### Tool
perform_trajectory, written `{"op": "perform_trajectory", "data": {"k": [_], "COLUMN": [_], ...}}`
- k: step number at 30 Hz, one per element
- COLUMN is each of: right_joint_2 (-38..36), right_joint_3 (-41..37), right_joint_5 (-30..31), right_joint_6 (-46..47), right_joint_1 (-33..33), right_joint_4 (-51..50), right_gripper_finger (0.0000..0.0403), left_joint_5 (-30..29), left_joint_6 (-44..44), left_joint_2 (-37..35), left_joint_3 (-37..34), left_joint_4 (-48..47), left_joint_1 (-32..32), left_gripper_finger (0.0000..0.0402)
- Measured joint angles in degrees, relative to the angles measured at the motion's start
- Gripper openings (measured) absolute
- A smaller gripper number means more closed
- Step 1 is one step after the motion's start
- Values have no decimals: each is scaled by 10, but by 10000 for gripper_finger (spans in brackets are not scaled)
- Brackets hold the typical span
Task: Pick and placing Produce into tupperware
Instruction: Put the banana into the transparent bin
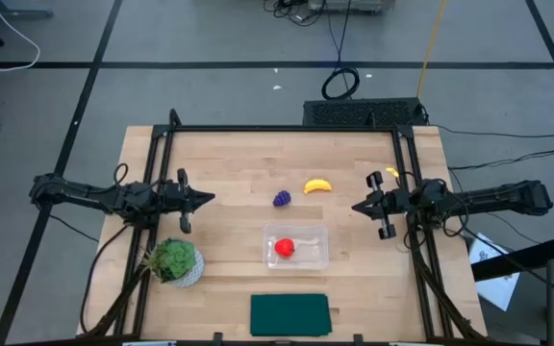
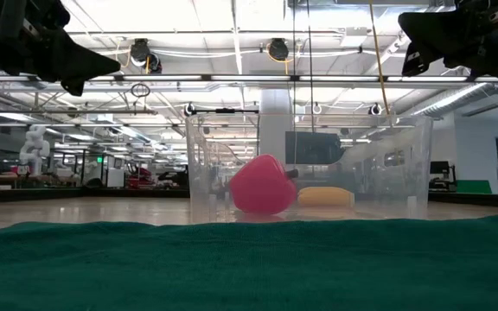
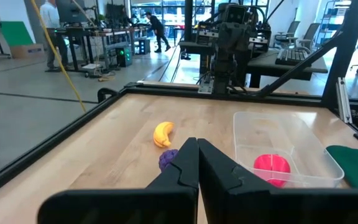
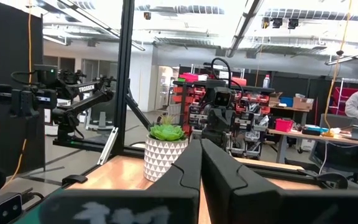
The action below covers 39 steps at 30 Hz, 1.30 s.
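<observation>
The clear tupperware [image 1: 296, 247] stands on the table's near middle with the round red fruit [image 1: 284, 248] lying on its floor. The yellow banana [image 1: 317, 185] and the purple grape bunch [image 1: 282, 199] lie on the bare wood beyond it. My left gripper [image 1: 210, 199] hovers shut above the table's left side, pointing level toward the middle. My right gripper [image 1: 357, 207] hovers shut above the right side, pointing toward the middle and tipped slightly up. Neither holds anything.
A leafy green plant in a white pot [image 1: 174, 261] stands near the left front. A dark green flat rectangle [image 1: 289, 314] lies at the near edge. A black frame [image 1: 287, 129] borders the table. Bare wood lies between the fruit and each gripper.
</observation>
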Motion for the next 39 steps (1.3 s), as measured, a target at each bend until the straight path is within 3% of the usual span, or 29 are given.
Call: {"op": "perform_trajectory", "data": {"k": [31, 35, 39], "right_joint_2": [0, 0, 12], "right_joint_3": [0, 10, 43], "right_joint_5": [0, 75, 132], "right_joint_6": [-23, 20, 28], "right_joint_1": [0, 0, 0], "right_joint_4": [9, -10, -132], "right_gripper_finger": [0, 0, 0], "left_joint_5": [-1, -1, -1], "left_joint_6": [0, 0, 0], "left_joint_2": [0, 0, 0], "left_joint_3": [0, 0, 0], "left_joint_4": [0, 0, 0], "left_joint_1": [0, 0, 0], "left_gripper_finger": [1, 1, 1]}}
